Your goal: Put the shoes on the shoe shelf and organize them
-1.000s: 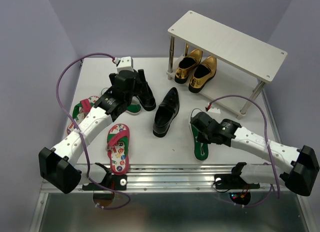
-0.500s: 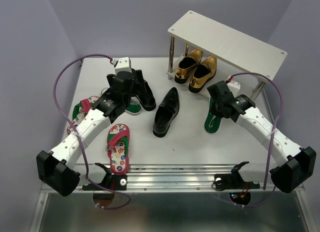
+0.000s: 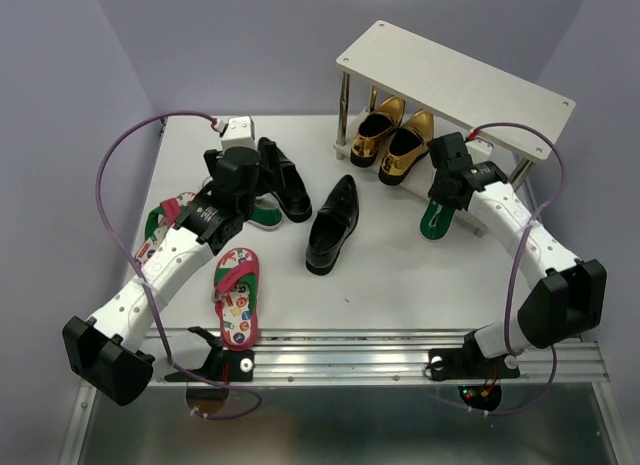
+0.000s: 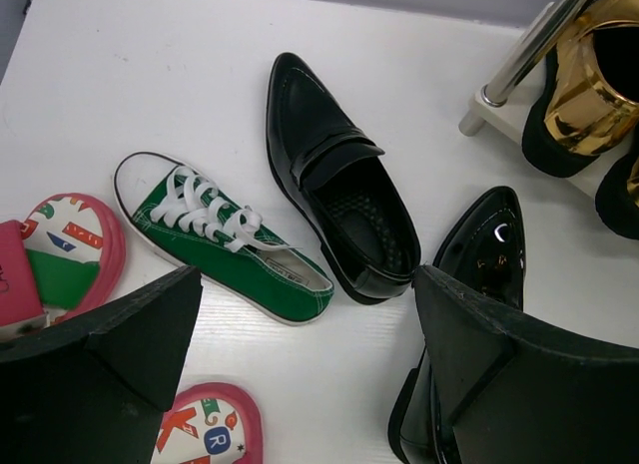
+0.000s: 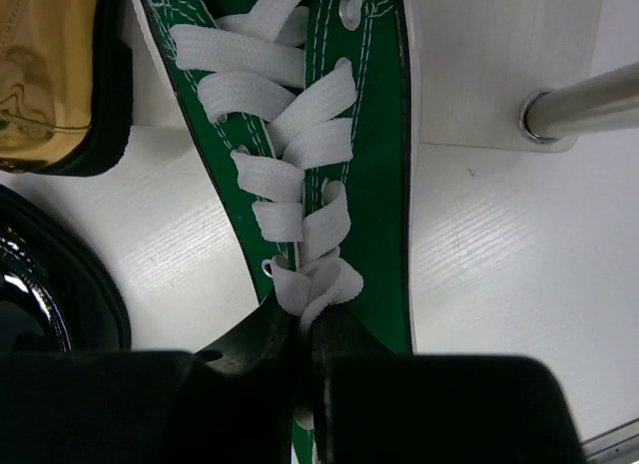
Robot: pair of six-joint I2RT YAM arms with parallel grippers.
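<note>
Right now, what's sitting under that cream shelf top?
A pair of gold loafers. The right claw holds a green sneaker just beside them. The top board hides anything further back.

On my white bench (image 3: 400,285) I see: black loafer (image 3: 332,225), second loafer (image 3: 283,180), green sneaker (image 4: 230,249), near flip-flop (image 3: 237,295), left flip-flop (image 3: 160,223), shoe shelf (image 3: 455,80).

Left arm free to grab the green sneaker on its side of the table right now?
Probably yes. The left gripper hangs open right over the green sneaker, which lies upright with nothing on top. The black loafer lies close beside its heel end, so a finger could nudge it.
</note>
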